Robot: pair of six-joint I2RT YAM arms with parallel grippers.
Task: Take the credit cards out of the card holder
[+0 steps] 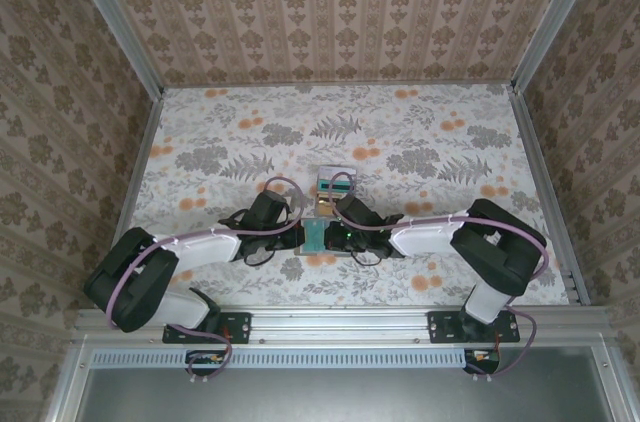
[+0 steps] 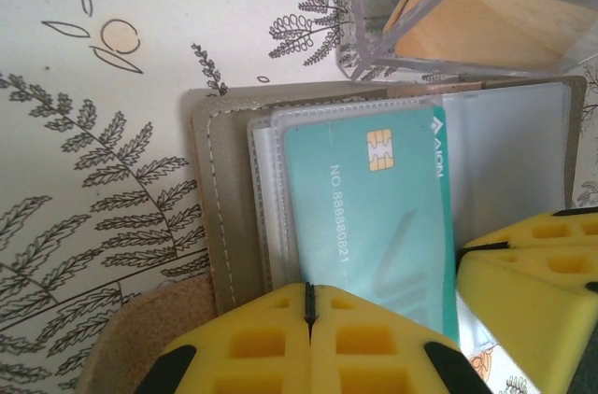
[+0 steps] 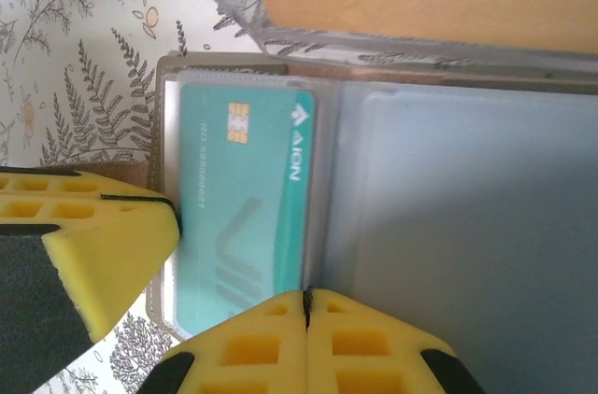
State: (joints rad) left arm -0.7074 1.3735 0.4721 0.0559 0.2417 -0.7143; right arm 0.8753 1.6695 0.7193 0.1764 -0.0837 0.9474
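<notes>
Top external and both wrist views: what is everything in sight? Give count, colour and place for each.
card holder: one, taupe with clear pockets, open flat at the table's centre.
credit card: one seen, teal-green, inside a clear pocket of the holder.
clear box: one, transparent with tan contents, just beyond the holder.
table cover: one, white with grey leaves and orange flowers.
walls: three, beige patterned, around the table.
left arm, right arm: two, black and white, reaching in from the near edge.
left pincer: yellow, shut, at the card's edge.
right pincer: yellow, shut, at the holder's middle fold beside the card.
</notes>
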